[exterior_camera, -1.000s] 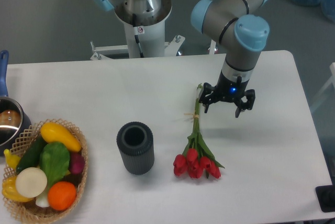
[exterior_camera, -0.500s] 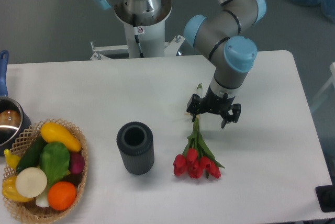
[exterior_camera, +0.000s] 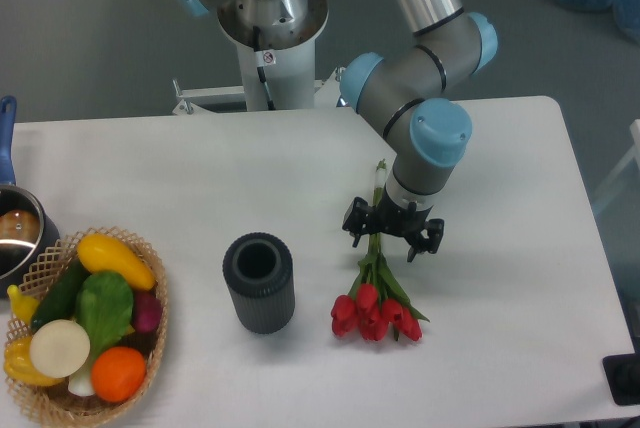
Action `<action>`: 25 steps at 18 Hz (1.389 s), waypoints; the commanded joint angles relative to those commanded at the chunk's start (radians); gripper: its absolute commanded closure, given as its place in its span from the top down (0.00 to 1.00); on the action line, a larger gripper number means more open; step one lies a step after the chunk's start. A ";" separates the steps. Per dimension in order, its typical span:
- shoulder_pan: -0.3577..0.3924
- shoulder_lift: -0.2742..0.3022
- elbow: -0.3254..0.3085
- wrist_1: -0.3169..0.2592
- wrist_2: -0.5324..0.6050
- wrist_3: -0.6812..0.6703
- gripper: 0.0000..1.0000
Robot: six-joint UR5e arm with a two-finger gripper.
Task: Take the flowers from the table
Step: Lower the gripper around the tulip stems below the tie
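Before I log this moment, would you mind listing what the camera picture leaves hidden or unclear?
- Middle of the flowers' stems: covered by the tool above them.
- Whether the tool touches the stems: the top-down view does not settle it.
- Pot at the left: cut off by the picture edge.
- Vegetables low in the wicker basket: buried under the upper ones.
- Inside of the grey vase: too dark.

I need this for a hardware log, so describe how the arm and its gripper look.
The arm is built of silver-grey tubes with rounded grey joints capped in light blue. It stands on a white pedestal bearing a small red-and-white sticker. The gripper is black, with short black fingers under a white and grey wrist. A black cable hangs down the front of the pedestal.
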State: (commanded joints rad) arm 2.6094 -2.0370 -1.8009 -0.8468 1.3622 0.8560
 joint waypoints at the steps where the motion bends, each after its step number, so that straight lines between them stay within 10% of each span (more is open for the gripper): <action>1: -0.003 -0.003 0.002 0.003 0.000 0.000 1.00; 10: -0.005 -0.017 0.015 0.003 0.000 0.000 0.99; 25: -0.022 -0.022 0.021 0.002 0.034 -0.014 0.54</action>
State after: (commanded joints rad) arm 2.5878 -2.0586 -1.7794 -0.8452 1.3959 0.8422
